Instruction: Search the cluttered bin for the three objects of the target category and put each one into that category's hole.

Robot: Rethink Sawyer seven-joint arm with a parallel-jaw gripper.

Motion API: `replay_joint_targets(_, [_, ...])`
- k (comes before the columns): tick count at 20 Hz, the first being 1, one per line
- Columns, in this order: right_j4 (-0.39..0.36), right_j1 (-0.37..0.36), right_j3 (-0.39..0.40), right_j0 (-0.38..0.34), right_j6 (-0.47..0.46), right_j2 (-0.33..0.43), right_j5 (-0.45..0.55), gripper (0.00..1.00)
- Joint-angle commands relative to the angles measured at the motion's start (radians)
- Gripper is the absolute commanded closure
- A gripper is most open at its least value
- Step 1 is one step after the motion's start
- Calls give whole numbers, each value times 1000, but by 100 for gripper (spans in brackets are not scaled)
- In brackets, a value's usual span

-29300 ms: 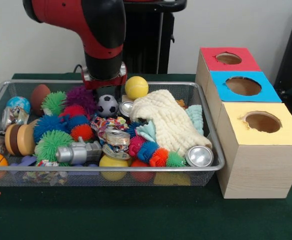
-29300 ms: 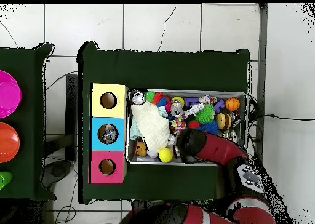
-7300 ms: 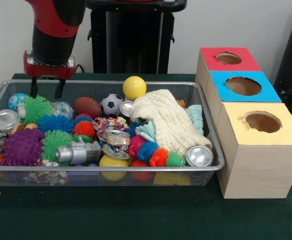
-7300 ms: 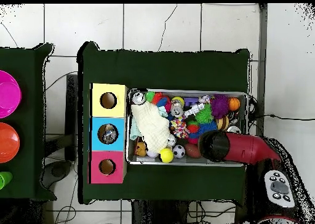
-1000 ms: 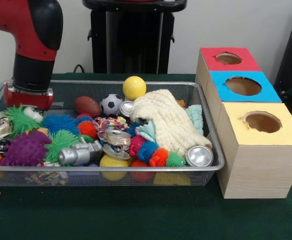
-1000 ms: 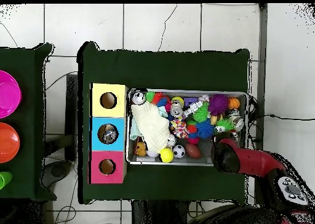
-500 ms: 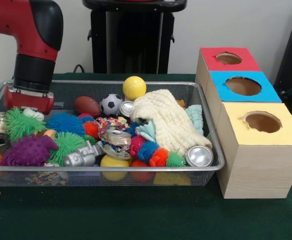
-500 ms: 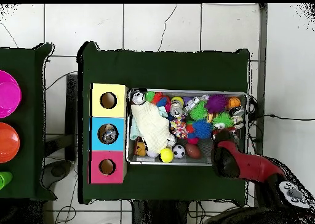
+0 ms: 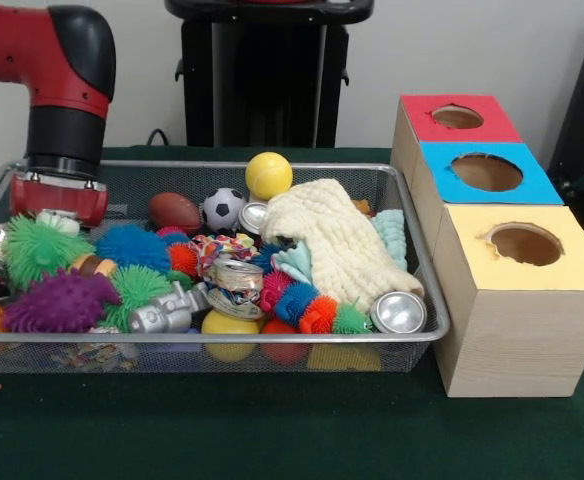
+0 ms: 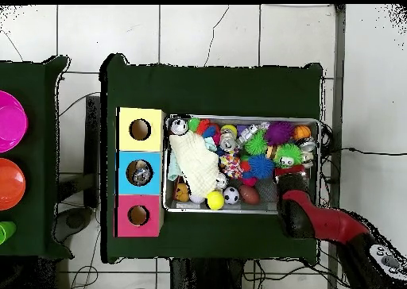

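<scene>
While I watch remotely, the wire bin (image 9: 412, 240) sits on a dark green table cloth (image 9: 292, 430) over a white tiled floor (image 10: 207, 32), with a pale wall behind. Only my overhead view shows that floor, a second green table with pink (image 10: 9, 121) and orange (image 10: 8, 184) plates well apart from the bin, and something lying inside the blue box's hole (image 10: 139, 173). The front view alone shows the holes' box (image 9: 517, 300) from the side. The gripper (image 9: 57, 212) hangs at the bin's end farthest from the boxes, just above a green spiky ball (image 9: 32, 250); its fingers are hidden, so I cannot tell their state. Which objects belong to the target category is unclear.
</scene>
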Motion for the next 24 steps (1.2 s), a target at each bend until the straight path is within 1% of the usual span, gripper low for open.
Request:
replay_joint_targets(1, [-115, 34, 57, -30, 320, 289, -59, 100])
replay_joint_targets(3, [-87, 21, 68, -4, 290, 258, -101, 100])
replay_joint_targets(4, [-60, 14, 70, 25, 259, 222, -131, 100])
replay_joint_targets(6, [-47, 5, 75, 49, 231, 193, -149, 100])
replay_joint_targets(8, [-65, -5, 81, 55, 217, 189, -155, 100])
replay_joint_targets(10, [-93, -18, 86, 72, 178, 173, -205, 100])
replay_joint_targets(12, [-127, -36, 92, 95, 86, 152, -335, 100])
replay_joint_targets(13, [-131, -39, 92, 104, 64, 142, -363, 100])
replay_joint_targets(14, [-145, -39, 85, 113, 57, 132, -361, 100])
replay_joint_targets(16, [-176, -35, 79, 119, 34, 124, -424, 100])
replay_joint_targets(20, [-196, -49, 77, 148, -14, 95, -549, 100])
replay_joint_targets(24, [-191, -52, 71, 190, -19, 51, -611, 100])
